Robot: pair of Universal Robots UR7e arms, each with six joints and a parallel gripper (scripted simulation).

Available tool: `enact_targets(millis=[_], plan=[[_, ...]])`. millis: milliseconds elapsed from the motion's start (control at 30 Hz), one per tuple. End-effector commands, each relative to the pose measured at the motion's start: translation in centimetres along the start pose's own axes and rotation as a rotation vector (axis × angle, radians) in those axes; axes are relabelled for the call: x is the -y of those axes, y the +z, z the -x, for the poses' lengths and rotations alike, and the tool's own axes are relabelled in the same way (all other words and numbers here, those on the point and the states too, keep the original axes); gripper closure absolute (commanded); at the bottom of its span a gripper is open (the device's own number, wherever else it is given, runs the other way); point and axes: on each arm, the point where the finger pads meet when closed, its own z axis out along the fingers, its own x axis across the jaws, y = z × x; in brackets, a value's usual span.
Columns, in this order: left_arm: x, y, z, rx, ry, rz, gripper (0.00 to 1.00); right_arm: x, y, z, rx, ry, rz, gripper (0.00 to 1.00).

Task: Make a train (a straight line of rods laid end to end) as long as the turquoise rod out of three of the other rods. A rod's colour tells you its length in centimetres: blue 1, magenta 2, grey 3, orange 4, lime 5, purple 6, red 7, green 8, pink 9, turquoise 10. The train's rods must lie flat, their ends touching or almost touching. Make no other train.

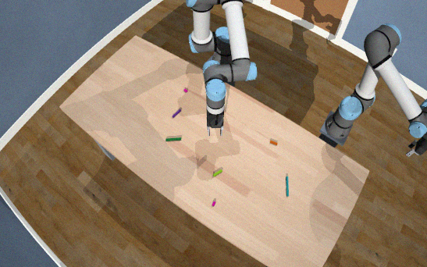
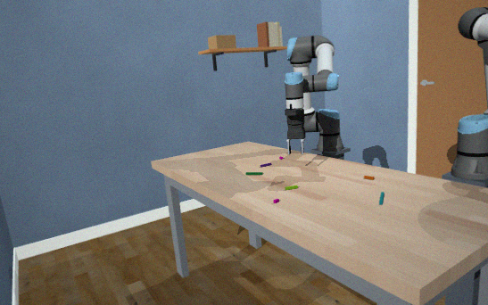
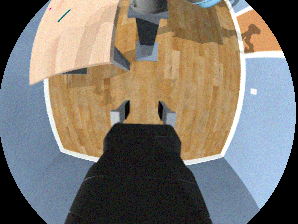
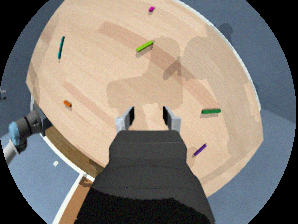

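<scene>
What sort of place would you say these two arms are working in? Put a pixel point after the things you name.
Probably a small robotics workroom: a wooden table (image 1: 249,218) (image 2: 329,232) with arms mounted beside it, a wall shelf (image 2: 244,51) holding books, and a door (image 2: 445,134).

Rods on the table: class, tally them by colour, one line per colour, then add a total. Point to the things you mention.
Magenta (image 1: 214,204) (image 2: 276,201) (image 4: 151,9): 2
Purple (image 1: 176,112) (image 2: 266,165) (image 4: 200,150): 1
Green (image 1: 173,139) (image 2: 254,173) (image 4: 211,111): 1
Lime (image 1: 218,172) (image 2: 292,187) (image 4: 145,46): 1
Orange (image 1: 273,142) (image 2: 368,177) (image 4: 67,104): 1
Turquoise (image 1: 287,186) (image 2: 382,198) (image 3: 64,16) (image 4: 61,48): 1
Total: 7
</scene>
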Motion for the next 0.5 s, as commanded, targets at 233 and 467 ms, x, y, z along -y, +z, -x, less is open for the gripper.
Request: enact_targets(millis=[233,467], plan=[[0.0,0.0,0.0,0.0,0.0,0.001,0.0,-8.5,-0.1,-7.4,0.008,-0.253,-0.013,0.0],[0.0,0.0,0.0,0.0,0.0,0.001,0.0,-15.4,0.5,-11.2,0.007,-0.42,-0.013,0.0]])
